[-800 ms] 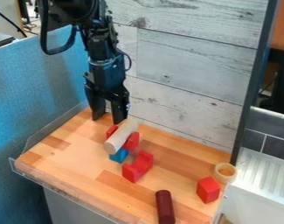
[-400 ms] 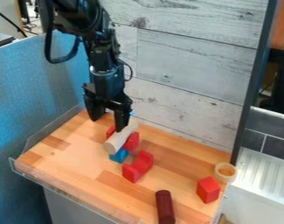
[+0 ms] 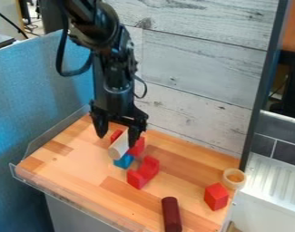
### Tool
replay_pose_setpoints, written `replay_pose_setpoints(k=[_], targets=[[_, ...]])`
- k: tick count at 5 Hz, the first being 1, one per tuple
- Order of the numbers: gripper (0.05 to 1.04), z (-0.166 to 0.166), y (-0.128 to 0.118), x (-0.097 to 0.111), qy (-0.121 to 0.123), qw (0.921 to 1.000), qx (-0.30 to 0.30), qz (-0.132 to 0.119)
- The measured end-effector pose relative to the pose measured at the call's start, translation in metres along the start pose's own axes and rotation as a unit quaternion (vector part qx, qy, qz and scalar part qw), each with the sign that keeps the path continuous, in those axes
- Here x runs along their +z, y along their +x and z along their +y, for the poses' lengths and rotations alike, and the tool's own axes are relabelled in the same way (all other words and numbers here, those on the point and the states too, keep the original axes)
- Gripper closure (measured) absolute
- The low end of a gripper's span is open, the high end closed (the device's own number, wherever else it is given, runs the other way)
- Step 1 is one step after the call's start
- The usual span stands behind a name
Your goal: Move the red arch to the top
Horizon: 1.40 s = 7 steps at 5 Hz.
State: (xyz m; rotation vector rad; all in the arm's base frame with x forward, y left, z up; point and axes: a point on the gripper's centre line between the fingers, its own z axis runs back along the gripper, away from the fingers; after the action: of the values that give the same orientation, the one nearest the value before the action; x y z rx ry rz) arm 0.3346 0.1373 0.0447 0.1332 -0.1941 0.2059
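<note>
The gripper (image 3: 117,136) hangs open over the back left of the table, its two fingertips wide apart. One finger stands left of the pale wooden cylinder (image 3: 119,147), the other in front of its back part. That cylinder lies across a red block (image 3: 137,148), which also shows at its left side, with a blue block (image 3: 123,161) below. The red arch (image 3: 143,172) rests on the table just in front of this stack, its notch facing up and left, apart from the gripper.
A dark red cylinder (image 3: 171,214) lies near the front edge. At the right are a red block (image 3: 216,196) and a pale wooden ring (image 3: 234,178). A clear rim (image 3: 52,131) borders the left side, and a plank wall (image 3: 198,72) rises behind.
The gripper has moved down slightly at the stack, and stays open. The blocks and cylinders have not moved.
</note>
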Motion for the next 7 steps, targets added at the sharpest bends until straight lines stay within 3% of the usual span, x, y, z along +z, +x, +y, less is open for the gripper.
replay_pose_setpoints(k=[1, 2, 3, 4, 5, 6, 7], targets=[[0.083, -0.026, -0.009, -0.014, 0.023, 0.9991, 0.029, -0.021], [0.083, -0.037, -0.012, -0.011, 0.038, 0.9935, 0.089, -0.060], [0.083, -0.052, -0.020, -0.015, 0.047, 0.9865, 0.141, -0.069], [0.083, -0.046, -0.021, -0.012, 0.053, 0.9760, 0.192, -0.090], [0.083, -0.030, -0.024, -0.011, 0.048, 0.9656, 0.235, -0.102], [0.083, -0.024, -0.027, -0.011, 0.025, 0.9593, 0.252, -0.125], [0.083, -0.016, -0.029, -0.012, -0.006, 0.9541, 0.270, -0.129]])
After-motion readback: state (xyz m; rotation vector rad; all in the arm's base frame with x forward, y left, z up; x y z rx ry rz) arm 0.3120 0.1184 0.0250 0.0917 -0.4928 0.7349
